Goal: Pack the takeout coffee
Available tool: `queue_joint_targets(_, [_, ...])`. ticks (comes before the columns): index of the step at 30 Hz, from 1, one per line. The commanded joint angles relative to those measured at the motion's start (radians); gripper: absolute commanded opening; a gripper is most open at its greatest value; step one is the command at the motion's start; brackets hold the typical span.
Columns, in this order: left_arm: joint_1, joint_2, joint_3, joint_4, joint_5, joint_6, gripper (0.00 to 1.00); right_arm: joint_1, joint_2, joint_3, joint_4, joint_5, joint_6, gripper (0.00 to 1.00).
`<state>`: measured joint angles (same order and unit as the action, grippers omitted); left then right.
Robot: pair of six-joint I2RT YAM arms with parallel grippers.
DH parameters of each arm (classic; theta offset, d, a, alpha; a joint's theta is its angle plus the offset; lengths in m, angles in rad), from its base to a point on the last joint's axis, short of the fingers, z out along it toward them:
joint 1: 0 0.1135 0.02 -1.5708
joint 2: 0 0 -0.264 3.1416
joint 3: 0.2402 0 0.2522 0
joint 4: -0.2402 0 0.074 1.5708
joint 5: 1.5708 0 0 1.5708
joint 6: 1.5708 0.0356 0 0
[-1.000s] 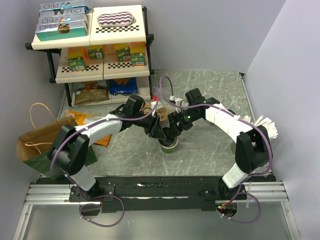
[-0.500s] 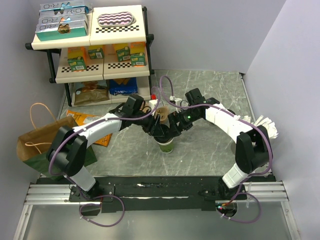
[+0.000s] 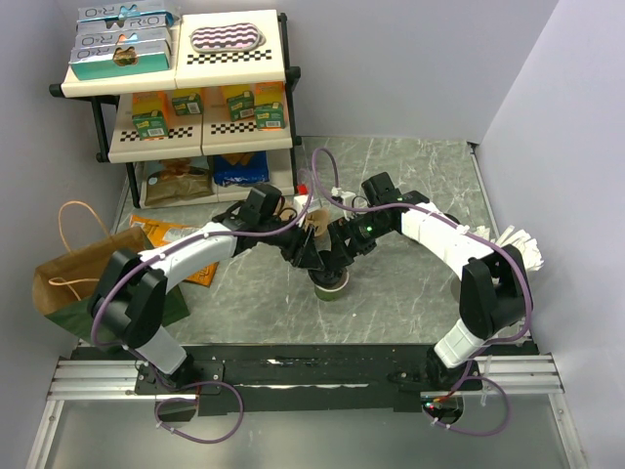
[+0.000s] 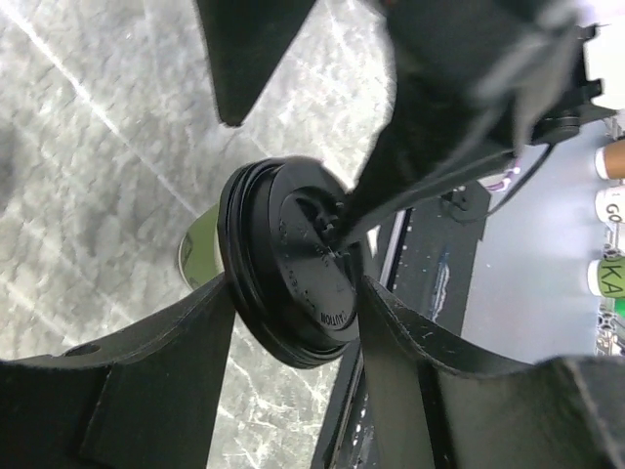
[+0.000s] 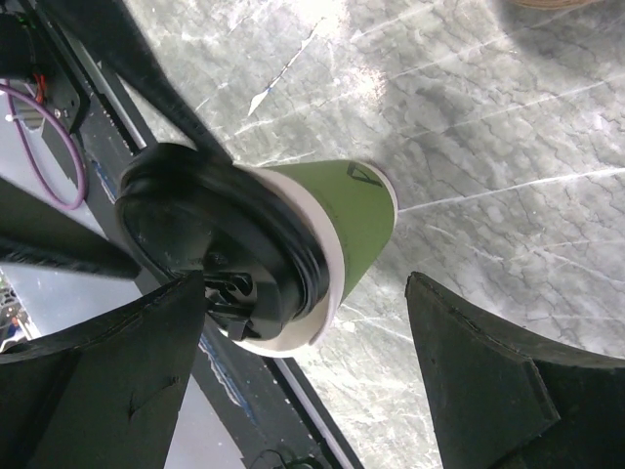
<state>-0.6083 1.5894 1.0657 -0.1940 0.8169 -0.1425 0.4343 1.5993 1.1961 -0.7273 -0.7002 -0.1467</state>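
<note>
The green paper cup (image 3: 330,289) stands on the marble table (image 3: 410,186) between both grippers, with a round black lid (image 3: 328,277) on top. In the left wrist view my left gripper (image 4: 293,293) grips the lid (image 4: 288,259) by its edges, one finger on each side, with the cup (image 4: 200,249) beneath. In the right wrist view my right gripper (image 5: 305,283) is wide open around the cup (image 5: 342,210). The lid (image 5: 210,239) sits slightly askew, and the cream rim (image 5: 322,318) shows beside it. From above, the left gripper (image 3: 311,259) and the right gripper (image 3: 342,256) meet over the cup.
A shelf rack (image 3: 186,98) of snack boxes stands at the back left. A brown paper bag (image 3: 83,269) lies at the left, an orange packet (image 3: 161,230) beside it. A brown carrier (image 3: 314,221) sits behind the grippers. White items (image 3: 518,249) lie at the right edge.
Half a second ago the lid was held above the cup, whose green wall showed. Now the lid is back down on the cup's rim. Both arms have barely shifted.
</note>
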Motion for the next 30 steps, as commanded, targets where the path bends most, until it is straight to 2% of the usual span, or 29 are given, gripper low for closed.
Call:
queue_joint_targets(1, [-0.007, -0.042, 0.042, 0.027, 0.061, 0.004, 0.58, 0.006, -0.038, 0.011, 0.002, -0.021, -0.001, 0.89])
queue_joint_targets(13, [-0.011, -0.029, 0.082, -0.051, -0.192, 0.066, 0.58, 0.007, -0.03, 0.019, -0.006, -0.015, -0.004, 0.89])
queue_joint_targets(22, [-0.027, -0.02, 0.062, -0.036, -0.072, 0.037, 0.57, 0.009, -0.019, 0.02, -0.003, -0.01, -0.002, 0.89])
queue_joint_targets(30, [-0.034, -0.049, 0.036, -0.062, -0.12, 0.047, 0.55, 0.009, -0.032, 0.016, -0.014, 0.008, -0.01, 0.89])
